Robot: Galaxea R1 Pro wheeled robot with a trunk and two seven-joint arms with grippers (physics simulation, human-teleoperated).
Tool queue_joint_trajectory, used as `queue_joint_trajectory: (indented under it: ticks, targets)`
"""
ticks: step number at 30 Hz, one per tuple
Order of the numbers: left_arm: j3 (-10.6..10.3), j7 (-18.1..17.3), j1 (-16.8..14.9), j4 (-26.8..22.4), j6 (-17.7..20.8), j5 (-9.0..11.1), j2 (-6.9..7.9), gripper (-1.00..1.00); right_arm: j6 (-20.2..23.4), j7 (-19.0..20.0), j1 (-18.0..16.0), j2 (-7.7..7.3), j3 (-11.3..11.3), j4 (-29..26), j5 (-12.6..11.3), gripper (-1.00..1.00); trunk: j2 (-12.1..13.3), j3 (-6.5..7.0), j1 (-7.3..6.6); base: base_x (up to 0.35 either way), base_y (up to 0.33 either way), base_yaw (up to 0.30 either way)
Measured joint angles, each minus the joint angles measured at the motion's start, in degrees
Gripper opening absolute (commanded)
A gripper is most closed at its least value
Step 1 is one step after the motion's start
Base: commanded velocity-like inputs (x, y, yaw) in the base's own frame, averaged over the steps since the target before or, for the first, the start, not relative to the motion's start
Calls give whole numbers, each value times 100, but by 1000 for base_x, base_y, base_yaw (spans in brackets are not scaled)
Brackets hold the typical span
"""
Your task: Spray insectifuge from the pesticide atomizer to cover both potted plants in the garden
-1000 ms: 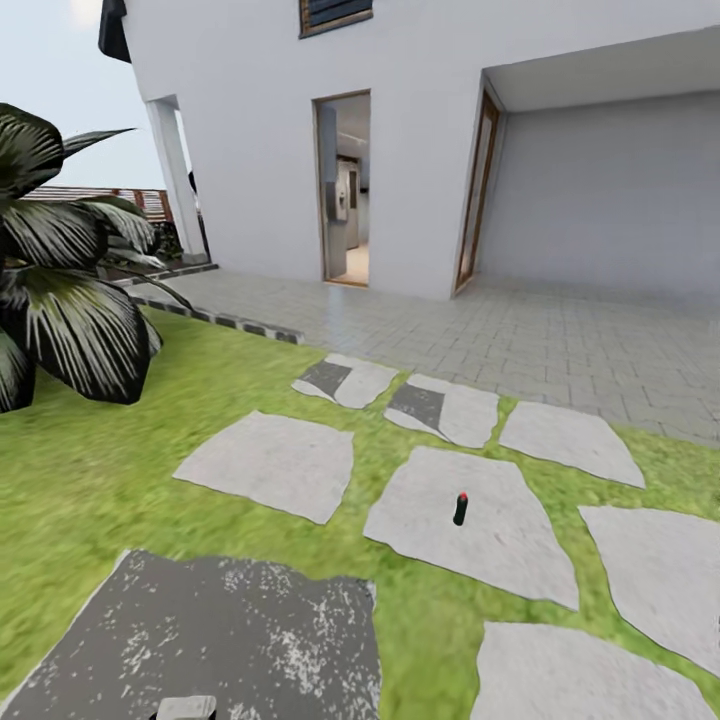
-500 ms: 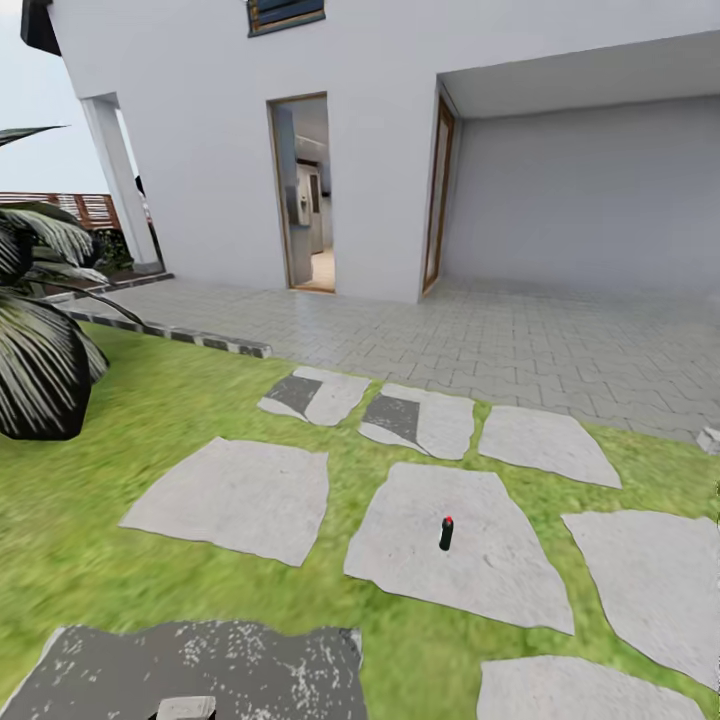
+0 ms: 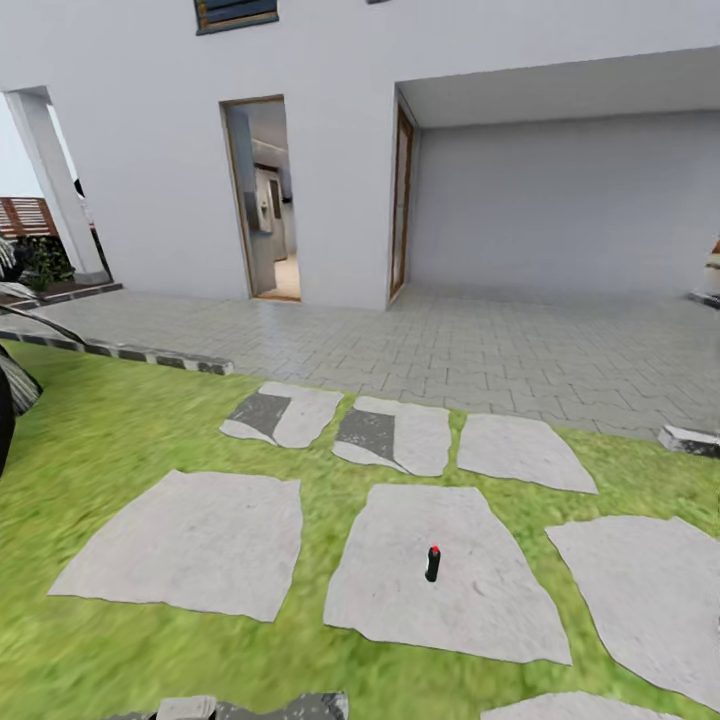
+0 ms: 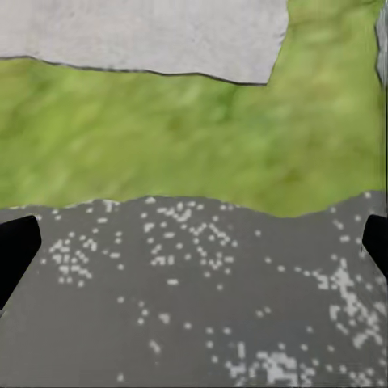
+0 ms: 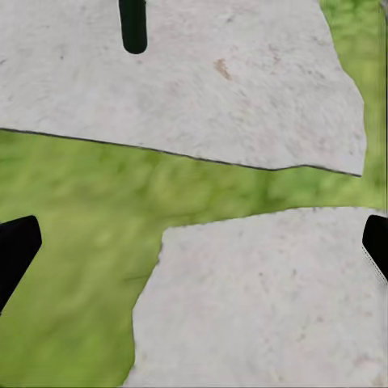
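Observation:
The pesticide atomizer (image 3: 432, 564), a small dark bottle with a red top, stands upright on a grey stepping stone (image 3: 440, 590) in the lawn ahead of me, slightly right of centre. In the right wrist view the atomizer's dark body (image 5: 133, 24) shows at the frame's edge, on a pale stone well beyond the fingertips. My right gripper (image 5: 194, 250) is open over grass and stone, holding nothing. My left gripper (image 4: 194, 250) is open above a speckled dark grey paved patch (image 4: 194, 307). The potted plants are out of view.
Several grey stepping stones (image 3: 190, 545) lie across the green lawn. Behind them are a paved terrace (image 3: 480, 350), a white house with an open doorway (image 3: 262, 200) and a recessed bay (image 3: 560, 200). Striped bush leaves (image 3: 8, 400) poke in at the left. A kerb piece (image 3: 690, 440) lies right.
The whole head view has swung to the right, so the camera moved. The striped bush has slid almost out at the left, and the dark paved patch has dropped to the bottom edge.

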Motion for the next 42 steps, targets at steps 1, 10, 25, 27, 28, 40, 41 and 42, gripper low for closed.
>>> queue_joint_trajectory:
  ticks: [1, 10, 25, 27, 28, 40, 41, 42]
  targets:
    - [0, 0, 0, 0, 0, 0, 2, 100, 0, 0, 0, 0, 0, 0, 0, 100, 0, 5, 0, 338, 75, -222]
    - [0, 0, 0, 0, 0, 0, 6, 100, -1, 0, 0, 0, 0, 0, 0, 100, 0, 50, 1, 314, 25, -222]
    - [21, 3, -27, -106, 9, 34, 47, 100, -1, -5, -1, 0, 0, 2, -1, 100, 0, 90, 3, 155, 0, -106]
    - [27, 5, -67, -149, 24, 44, 78, 100, -1, -7, -1, 0, 0, 2, -1, 100, 0, 90, 3, 15, 0, -3]
    - [28, 7, -77, -170, 33, 46, 89, 100, -1, -7, -1, 0, 0, 2, -1, 100, 0, 90, 3, 8, 0, -2]
    - [72, 25, -1081, -447, 983, 65, 145, 100, -1, -8, -1, 0, -2, 2, -1, 100, 0, 90, 4, 1, 0, 0]
    - [118, 15, -1069, -454, 992, 64, 151, 100, -1, -8, -1, 0, -1, 2, -1, 100, 0, 90, 4, 0, 0, 0]
    - [133, 6, -1049, -456, 980, 60, 159, 100, -1, -8, -1, 0, 0, 2, -1, 100, 0, 90, 4, 0, 0, -5]
